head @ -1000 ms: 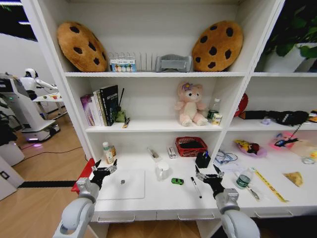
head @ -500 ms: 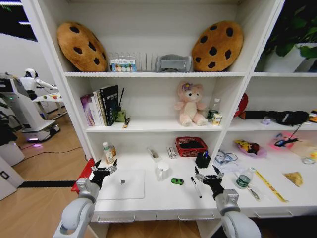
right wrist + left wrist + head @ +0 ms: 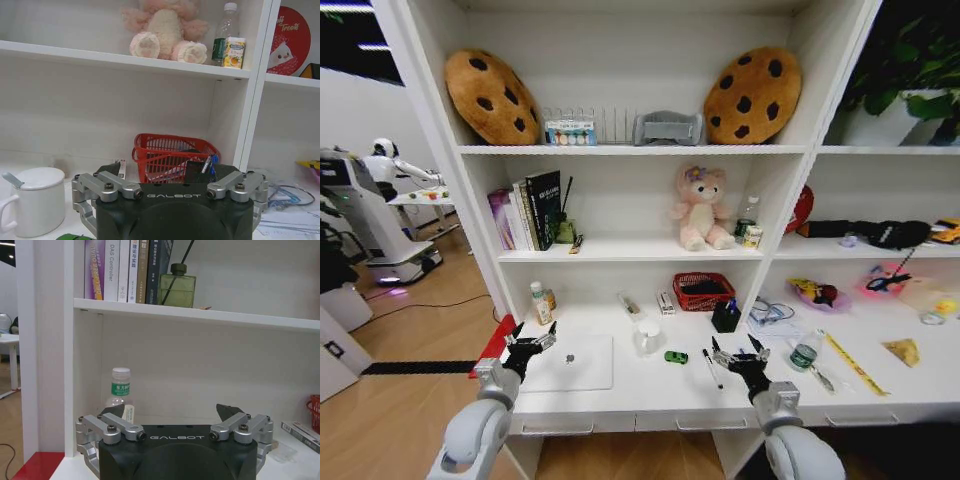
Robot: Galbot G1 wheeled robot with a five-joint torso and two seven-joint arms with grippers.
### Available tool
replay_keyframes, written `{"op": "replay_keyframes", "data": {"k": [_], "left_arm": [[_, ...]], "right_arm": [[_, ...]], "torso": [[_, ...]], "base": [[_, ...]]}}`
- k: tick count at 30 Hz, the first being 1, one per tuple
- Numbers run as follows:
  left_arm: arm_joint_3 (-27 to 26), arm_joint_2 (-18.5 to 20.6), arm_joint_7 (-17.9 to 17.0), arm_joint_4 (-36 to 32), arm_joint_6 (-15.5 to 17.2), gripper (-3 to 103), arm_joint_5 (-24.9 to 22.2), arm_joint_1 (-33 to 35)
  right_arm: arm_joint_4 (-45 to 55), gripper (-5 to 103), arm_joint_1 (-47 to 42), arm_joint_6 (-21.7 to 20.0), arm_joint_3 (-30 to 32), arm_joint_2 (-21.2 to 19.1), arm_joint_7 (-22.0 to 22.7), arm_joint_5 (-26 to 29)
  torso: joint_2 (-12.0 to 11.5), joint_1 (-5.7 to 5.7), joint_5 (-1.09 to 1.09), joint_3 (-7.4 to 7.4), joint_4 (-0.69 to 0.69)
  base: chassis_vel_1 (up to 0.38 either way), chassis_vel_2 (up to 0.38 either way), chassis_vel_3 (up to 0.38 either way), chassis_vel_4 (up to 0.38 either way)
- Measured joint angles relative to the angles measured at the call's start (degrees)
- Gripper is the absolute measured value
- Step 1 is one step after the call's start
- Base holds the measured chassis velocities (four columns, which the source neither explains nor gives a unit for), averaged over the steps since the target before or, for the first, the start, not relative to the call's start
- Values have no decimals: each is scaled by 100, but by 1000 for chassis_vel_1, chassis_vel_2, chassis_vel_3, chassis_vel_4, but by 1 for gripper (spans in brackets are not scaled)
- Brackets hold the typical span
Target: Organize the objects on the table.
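The left gripper (image 3: 529, 340) hovers with fingers spread and empty over the desk's (image 3: 650, 395) near-left edge, just beside the laptop (image 3: 568, 363). The right gripper (image 3: 740, 352), likewise spread and empty, hangs beside the black pen (image 3: 711, 367). The green object (image 3: 676, 356) lies between laptop and pen; a bottle (image 3: 538, 303) stands at the back left. The white shelf unit (image 3: 630, 150) rises behind, over a wooden floor (image 3: 390, 400).
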Motion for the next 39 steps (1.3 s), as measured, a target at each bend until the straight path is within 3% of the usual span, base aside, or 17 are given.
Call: {"op": "replay_keyframes", "data": {"k": [35,38,39], "left_arm": [[2,0,5,1,-1,100,-1,0],[2,0,6,1,-2,100,-1,1],[2,0,5,1,-2,100,-1,0]], "right_arm": [[-67,100,-5,3,51,-26,-61,79],[-106,100,36,-105,43,-118,-76,144],[-88,100,48,-357,51,-214,-124,363]], "torso": [[-1,3,1,0,-1],[-1,3,2,0,0],[-1,3,1,0,0]], "base": [[-28,-35,26,32],[-15,-17,15,13],[0,0,0,0]]}}
